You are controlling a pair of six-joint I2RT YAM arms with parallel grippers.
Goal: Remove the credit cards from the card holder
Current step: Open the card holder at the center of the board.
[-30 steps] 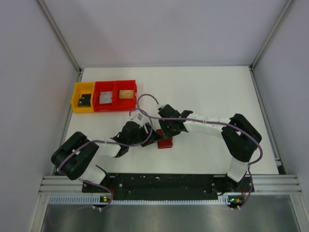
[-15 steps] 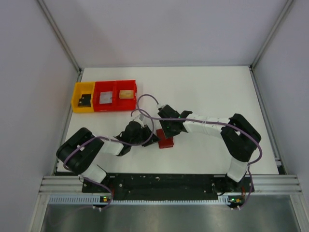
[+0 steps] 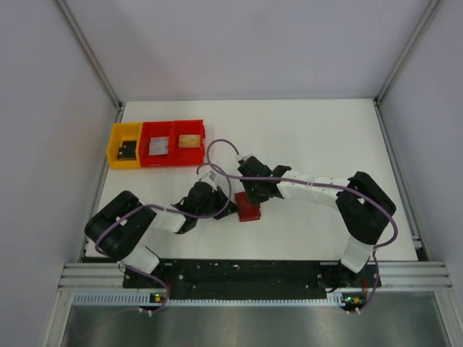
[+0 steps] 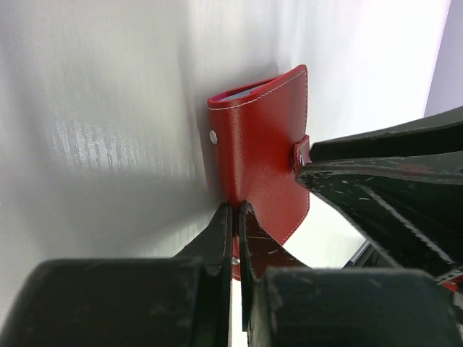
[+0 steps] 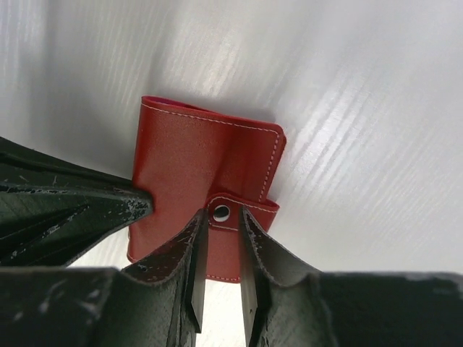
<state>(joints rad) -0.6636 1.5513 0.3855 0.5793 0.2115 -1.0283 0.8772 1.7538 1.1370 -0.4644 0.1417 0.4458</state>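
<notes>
The card holder (image 3: 249, 212) is a closed red wallet on the white table between the two arms. In the left wrist view my left gripper (image 4: 235, 211) is shut on the lower edge of the card holder (image 4: 260, 144), and a grey-blue sliver shows at the holder's top opening. In the right wrist view my right gripper (image 5: 221, 217) stands narrowly open, its fingertips on either side of the snap tab (image 5: 233, 217) of the card holder (image 5: 188, 163). Credit cards lie in bins at the back left: a black one (image 3: 128, 150) and a silvery one (image 3: 158, 147).
A yellow bin (image 3: 114, 137) and two joined red bins (image 3: 173, 126) stand at the back left; the right red bin holds a tan card (image 3: 189, 141). Grey walls close in the table on three sides. Purple cables loop over both arms.
My left gripper has gone from open to shut on the card holder's edge, after its arm shifted right toward it. The right gripper's jaws have narrowed around the snap tab.
</notes>
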